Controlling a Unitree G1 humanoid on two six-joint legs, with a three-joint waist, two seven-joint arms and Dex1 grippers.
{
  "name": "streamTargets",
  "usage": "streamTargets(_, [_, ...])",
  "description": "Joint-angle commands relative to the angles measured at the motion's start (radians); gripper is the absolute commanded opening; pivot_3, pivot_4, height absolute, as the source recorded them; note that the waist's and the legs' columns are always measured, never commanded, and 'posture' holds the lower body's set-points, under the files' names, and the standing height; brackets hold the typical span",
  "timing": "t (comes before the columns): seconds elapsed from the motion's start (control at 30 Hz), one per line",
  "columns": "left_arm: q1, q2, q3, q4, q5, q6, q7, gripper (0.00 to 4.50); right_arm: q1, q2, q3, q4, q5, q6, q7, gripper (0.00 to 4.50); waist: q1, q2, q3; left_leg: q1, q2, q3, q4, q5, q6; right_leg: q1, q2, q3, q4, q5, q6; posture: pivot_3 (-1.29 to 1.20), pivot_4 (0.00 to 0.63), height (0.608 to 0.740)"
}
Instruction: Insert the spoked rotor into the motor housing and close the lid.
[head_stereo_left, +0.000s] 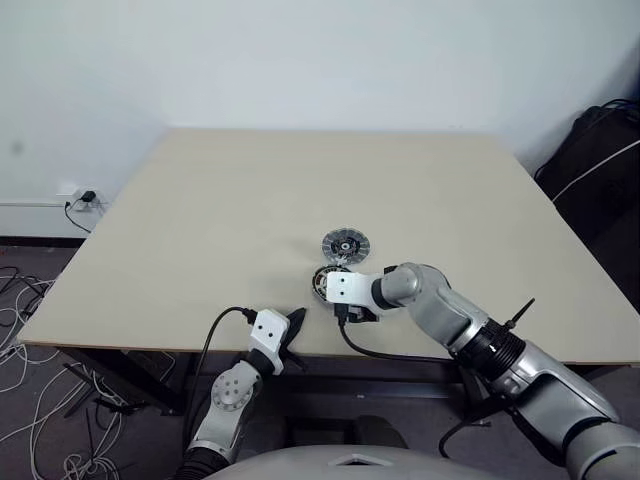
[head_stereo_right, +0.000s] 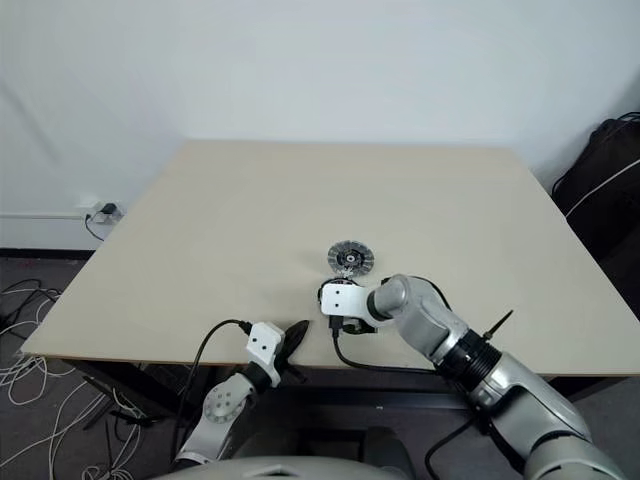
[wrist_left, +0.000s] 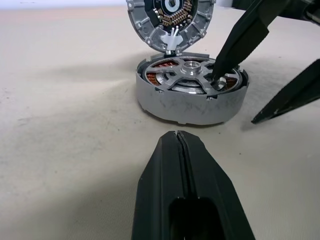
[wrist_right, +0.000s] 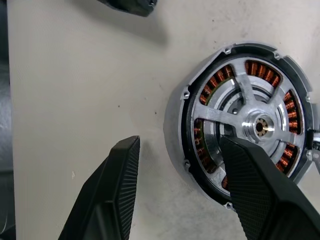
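A white wall backs a beige bench (head_stereo_left: 250, 210), with cables on the floor at the left and a dark bag at the far right.

Near the bench's near edge, a little right of centre, we see the housing (wrist_right: 240, 125) lying flat, with copper windings in a ring inside its silver wall. The rotor (wrist_left: 192, 75) already sits inside it, with spokes and hub facing up. Just beyond it on the far side lies the lid (head_stereo_left: 346, 244), right up against the housing in the head views; in the left wrist view its ribbed face with a dark centre shows.

Our right tool (wrist_right: 182, 170) points down over the housing with its two fingers spread. One finger (wrist_right: 260, 190) comes down on the rotor between hub and rim, while the other (wrist_right: 107, 195) stands outside the housing wall over the bare bench. So the fingers straddle the housing's wall; whether the inner tip truly touches the metal we cannot tell.

Our left tool (head_stereo_left: 293, 330) hangs at the near edge, left of the housing and apart from it, its fingers pressed together and holding nothing.
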Motion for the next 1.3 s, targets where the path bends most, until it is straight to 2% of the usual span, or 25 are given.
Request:
streamTargets(0.03, [-0.003, -0.01, -0.007, -0.068, -0.004, 0.009, 0.009, 0.0, -0.019, 0.005, -0.013, 0.026, -0.03, -0.014, 0.012, 1.84, 0.001, 0.0, 0.0, 0.0, 0.0, 0.0, 0.0, 0.0, 0.0, 0.0, 0.0, 0.0, 0.0, 0.0, 0.0, 0.0, 0.0, 0.74])
streamTargets(0.17, [0.004, -0.012, -0.009, -0.086, -0.004, 0.019, 0.016, 0.0, -0.023, 0.015, -0.021, 0.039, -0.049, -0.021, 0.015, 0.54, -0.001, 0.0, -0.001, 0.0, 0.0, 0.0, 0.0, 0.0, 0.0, 0.0, 0.0, 0.0, 0.0, 0.0, 0.0, 0.0, 0.0, 0.74])
streamTargets(0.23, [0.006, -0.014, -0.009, -0.092, -0.006, 0.02, 0.018, 0.0, -0.025, 0.019, -0.025, 0.045, -0.055, -0.024, 0.015, 0.09, -0.002, 0.0, -0.001, 0.001, 0.0, 0.0, 0.001, 0.0, 0.0, 0.001, 0.0, 0.0, 0.001, 0.0, 0.0, 0.0, 0.0, 0.74])
streamTargets(0.47, [0.009, -0.013, -0.008, -0.102, -0.009, 0.023, 0.02, 0.0, -0.018, 0.036, -0.05, 0.055, -0.06, -0.014, 0.001, 0.09, -0.003, 0.0, -0.001, 0.001, 0.0, 0.0, 0.002, 0.001, -0.001, 0.001, 0.0, 0.0, 0.001, 0.0, -0.002, 0.0, 0.0, 0.74])
streamTargets(0.67, [0.011, -0.008, -0.007, -0.107, -0.01, 0.025, 0.017, 0.0, 0.047, 0.087, -0.164, 0.008, -0.013, 0.07, -0.068, 0.09, -0.004, 0.0, -0.001, 0.001, 0.0, 0.0, 0.002, 0.001, -0.001, 0.001, 0.0, 0.0, 0.002, 0.001, -0.001, 0.0, 0.0, 0.74])
streamTargets(1.13, [0.005, -0.003, -0.009, -0.07, -0.017, 0.013, 0.0, 0.0, 0.288, 0.1, -0.372, -0.478, 0.104, 0.429, -0.167, 0.09, 0.015, 0.0, 0.0, -0.008, 0.0, 0.0, 0.0, -0.001, 0.0, -0.009, 0.0, 0.0, 0.0, 0.003, -0.005, 0.0, 0.0, 0.74])
streamTargets(1.3, [-0.014, -0.005, -0.006, -0.009, -0.019, -0.015, -0.014, 0.0, 0.327, 0.123, -0.433, -0.599, 0.162, 0.584, -0.217, 0.09, 0.014, -0.001, 0.001, -0.009, 0.0, 0.0, 0.001, 0.0, 0.0, -0.009, 0.0, 0.0, 0.0, 0.001, -0.001, 0.0, 0.0, 0.74])
